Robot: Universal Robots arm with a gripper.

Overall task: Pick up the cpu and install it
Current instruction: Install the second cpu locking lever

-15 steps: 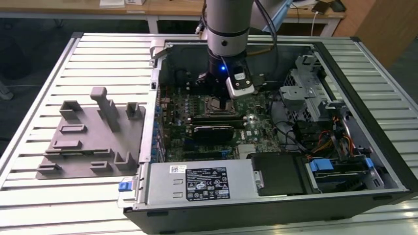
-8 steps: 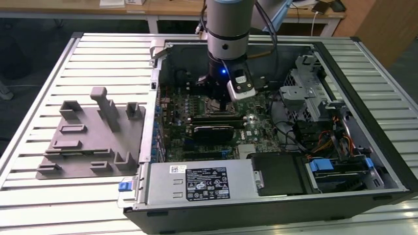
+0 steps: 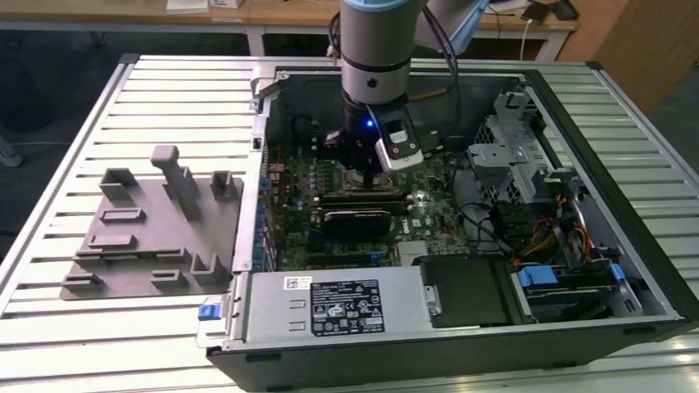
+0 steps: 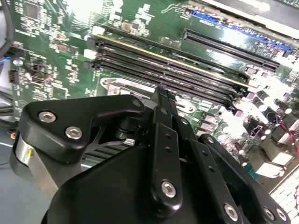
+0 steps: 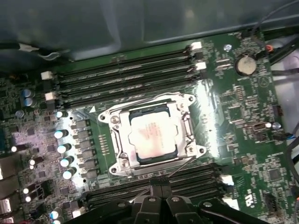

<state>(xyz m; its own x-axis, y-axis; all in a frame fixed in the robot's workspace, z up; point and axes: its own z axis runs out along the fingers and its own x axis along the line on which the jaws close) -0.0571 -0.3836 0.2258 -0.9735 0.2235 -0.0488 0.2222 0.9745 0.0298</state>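
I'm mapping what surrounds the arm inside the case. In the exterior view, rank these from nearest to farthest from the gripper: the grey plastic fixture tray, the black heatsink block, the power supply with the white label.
1. The black heatsink block, just below the gripper on the motherboard.
2. The power supply, at the case's front edge.
3. The grey fixture tray, outside the case at the exterior view's left.
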